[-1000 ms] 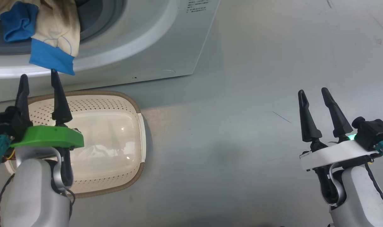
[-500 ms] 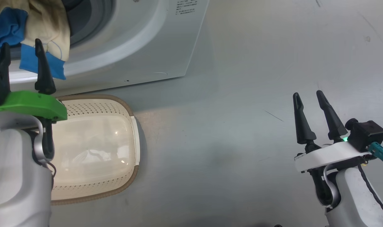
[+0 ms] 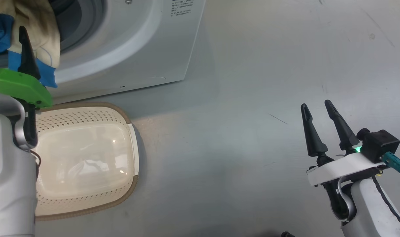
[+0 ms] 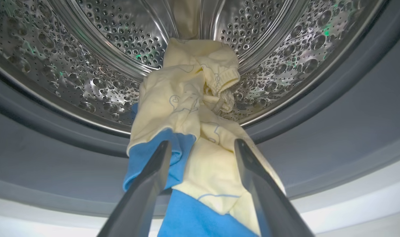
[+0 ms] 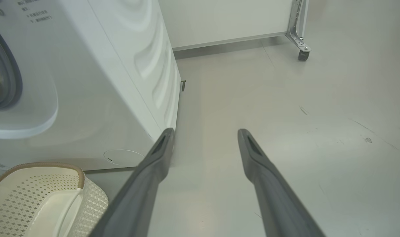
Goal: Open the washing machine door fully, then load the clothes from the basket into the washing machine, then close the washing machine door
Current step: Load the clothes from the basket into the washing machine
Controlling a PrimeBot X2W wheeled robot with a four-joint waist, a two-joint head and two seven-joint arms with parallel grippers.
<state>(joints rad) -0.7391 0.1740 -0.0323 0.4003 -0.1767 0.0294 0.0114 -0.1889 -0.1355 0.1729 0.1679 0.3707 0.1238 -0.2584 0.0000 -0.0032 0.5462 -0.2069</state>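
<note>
At the mouth of the washing machine (image 3: pixel 137 49), the left gripper (image 4: pixel 203 142) points into the drum (image 4: pixel 104 65) with its two dark fingers spread wide and pinching nothing. The clothes (image 4: pixel 186 98) lie between and beyond those fingers. They form a cream-yellow bundle with blue cuffs, draped from the drum floor out over the grey rubber seal (image 4: pixel 334 131), and the blue hem hangs toward 6 o'clock in the left wrist view. I cannot tell whether the fingers touch the cloth.

From the head camera, the machine's white front fills the 11 o'clock corner, with the clothes at its 9 o'clock edge. The basket (image 3: pixel 88 104) sits on the floor (image 3: pixel 236 148) just below the machine at 8 o'clock, its glossy cream bottom showing.

Well apart, at 4 o'clock, the right gripper (image 3: pixel 315 104) hangs over bare floor. Its fingers are also spread and hold nothing, with the tips aimed toward 12 o'clock.
</note>
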